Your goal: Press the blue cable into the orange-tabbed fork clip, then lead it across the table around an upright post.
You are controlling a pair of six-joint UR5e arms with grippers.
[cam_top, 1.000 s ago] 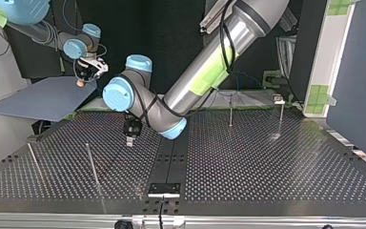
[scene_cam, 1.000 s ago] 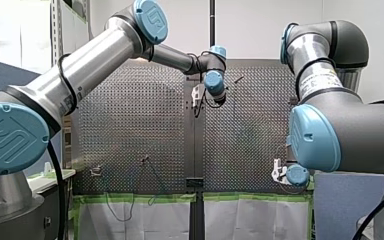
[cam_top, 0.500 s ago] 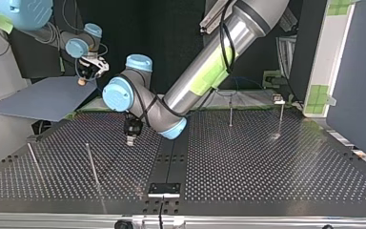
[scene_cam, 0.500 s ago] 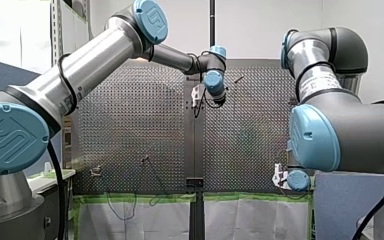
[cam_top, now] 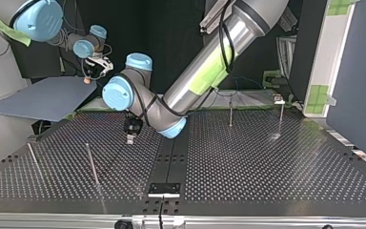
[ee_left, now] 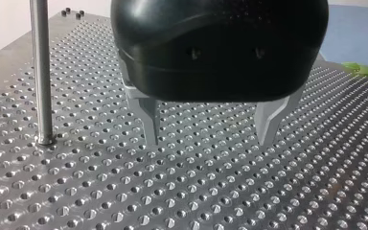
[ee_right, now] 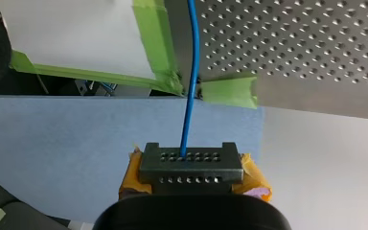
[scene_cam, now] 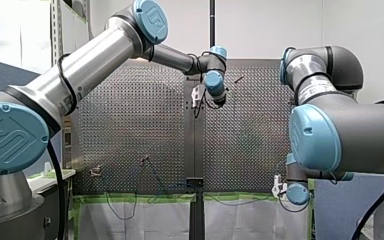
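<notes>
Right gripper (ee_right: pixel 190 160) pinches cable (ee_right: pixel 191 86) beyond the table (ee_right: pixel 316 48) edge; left gripper (ee_left: pixel 211 129) hangs spread, empty, over it. Hard pulling risks cable slipping out.

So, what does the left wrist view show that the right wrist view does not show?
Only the left wrist view: my left gripper, open and empty above the perforated table, with an upright post beside it. Only the right wrist view: my right gripper shut on the blue cable. Both: the perforated table, green tape and a blue sheet.
</notes>
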